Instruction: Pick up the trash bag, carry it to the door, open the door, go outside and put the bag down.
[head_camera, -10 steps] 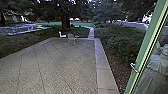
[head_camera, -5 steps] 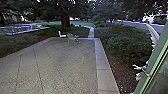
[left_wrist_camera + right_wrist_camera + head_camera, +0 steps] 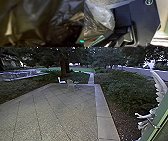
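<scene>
I judge I'm at the going-outside step: the door [image 3: 156, 133] stands at my right, handle [image 3: 152, 122] and all, with the paving [image 3: 45, 117] open ahead. A pale shape [image 3: 160, 84] beside the door I can't make out. From here the move calls for a slow, straight drive until the bag [image 3: 91, 23] is past the frame, where thin film could snag, then a gentle lowering onto the paving. The bag is close by both wrist cameras, near the robot's dark plate [image 3: 144, 22]; whether it hangs or rests, I can't see. It looks dark, glossy and partly see-through, creased all over, with a paler, crumpled bulge; I'd expect it to sag and swing. I can't tell how far either pincer is open, or which has hold of it.
</scene>
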